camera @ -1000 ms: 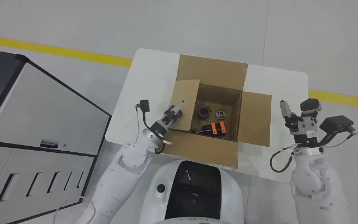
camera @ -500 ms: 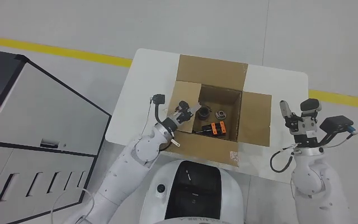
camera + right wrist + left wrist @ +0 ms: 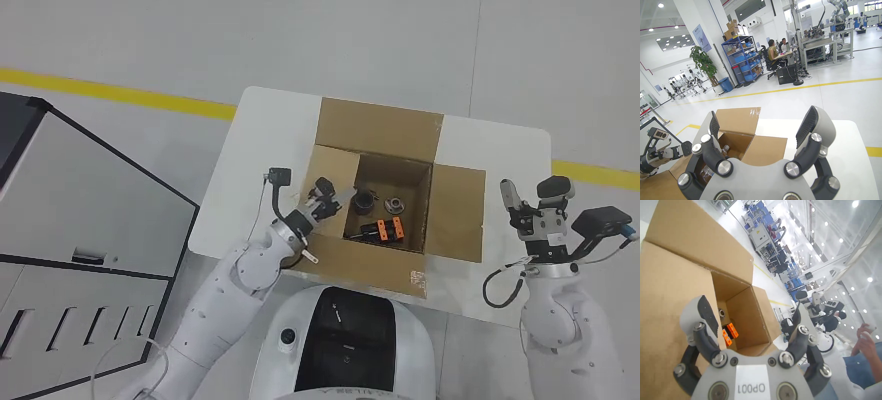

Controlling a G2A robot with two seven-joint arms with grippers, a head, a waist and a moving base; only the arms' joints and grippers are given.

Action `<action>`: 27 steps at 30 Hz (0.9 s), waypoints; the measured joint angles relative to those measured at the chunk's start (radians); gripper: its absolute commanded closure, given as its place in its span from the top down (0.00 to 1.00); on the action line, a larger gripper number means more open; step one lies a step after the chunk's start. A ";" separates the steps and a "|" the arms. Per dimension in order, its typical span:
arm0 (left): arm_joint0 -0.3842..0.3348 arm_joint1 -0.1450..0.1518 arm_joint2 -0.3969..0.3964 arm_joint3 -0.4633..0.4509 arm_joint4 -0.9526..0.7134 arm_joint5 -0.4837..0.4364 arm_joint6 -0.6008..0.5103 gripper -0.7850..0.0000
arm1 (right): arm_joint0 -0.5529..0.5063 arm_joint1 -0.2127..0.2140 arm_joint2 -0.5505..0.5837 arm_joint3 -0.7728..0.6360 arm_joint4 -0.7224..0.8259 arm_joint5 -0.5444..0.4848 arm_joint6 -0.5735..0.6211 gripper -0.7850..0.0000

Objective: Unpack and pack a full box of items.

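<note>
An open cardboard box [image 3: 380,128] stands mid-table with its flaps spread. Inside lie an orange-and-black block [image 3: 385,229], a black round part [image 3: 362,203] and a small metal cylinder [image 3: 396,205]. My left gripper [image 3: 335,195] hovers open over the box's left flap [image 3: 325,165], at the edge of the opening. In the left wrist view its fingers [image 3: 706,313] frame the box's inside, with the orange blocks [image 3: 729,333] and a metal part [image 3: 721,312] below. My right gripper [image 3: 520,205] is open and empty, to the right of the box. The right wrist view [image 3: 761,130] looks across at clear bottles [image 3: 726,147] in the box.
The white table [image 3: 260,150] has bare room left of the box and a strip at the right [image 3: 510,150]. A large grey cabinet [image 3: 90,200] stands on the floor to the left. The box's near flap [image 3: 370,262] hangs over the table's front edge.
My left gripper has moved right along the left flap toward the box opening and turned at the wrist. The right arm has stayed still.
</note>
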 measured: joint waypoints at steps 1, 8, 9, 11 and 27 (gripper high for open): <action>-0.002 0.000 -0.007 -0.014 -0.019 0.002 -0.001 1.00 | 0.000 0.000 0.000 0.000 0.000 0.000 0.000 1.00; 0.002 0.003 -0.061 -0.075 -0.105 0.032 -0.011 1.00 | -0.001 0.009 0.057 0.051 -0.115 0.019 0.006 1.00; 0.008 0.005 -0.073 -0.087 -0.119 0.038 -0.013 1.00 | -0.002 0.011 0.068 0.069 -0.130 0.022 0.004 1.00; 0.024 0.009 -0.107 -0.119 -0.165 0.053 -0.025 1.00 | -0.001 0.016 0.094 0.116 -0.183 0.034 0.006 1.00; 0.160 0.037 -0.370 -0.377 -0.385 0.162 -0.088 1.00 | 0.124 0.012 -0.012 0.547 -0.270 0.028 -0.013 1.00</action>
